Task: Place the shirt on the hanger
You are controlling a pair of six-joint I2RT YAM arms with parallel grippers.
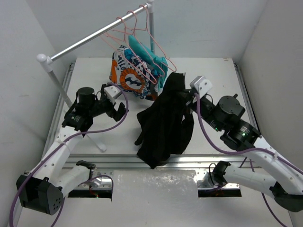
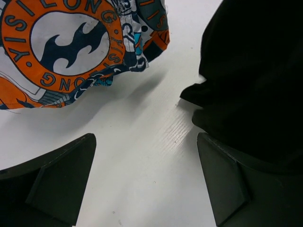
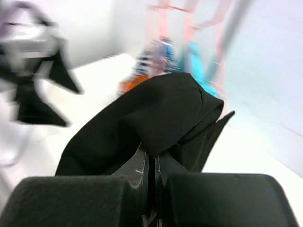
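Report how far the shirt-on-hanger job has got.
Done: the large black fabric shirt is picked up. In hand: the right claw is shut on its upper fold; the left claw hangs open, empty. Left: none of the thin pink wire hangers on the metal rail carries it yet.

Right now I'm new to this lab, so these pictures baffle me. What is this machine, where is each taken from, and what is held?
These are two robot arms bolted to a white table. One picture looks down from above and behind them; the other two come from wrist cameras. The right gripper is shut on a black shirt, holding it up. The left gripper is open and empty. Behind, pink wire hangers hang on a rail, with a patterned garment and a teal garment.
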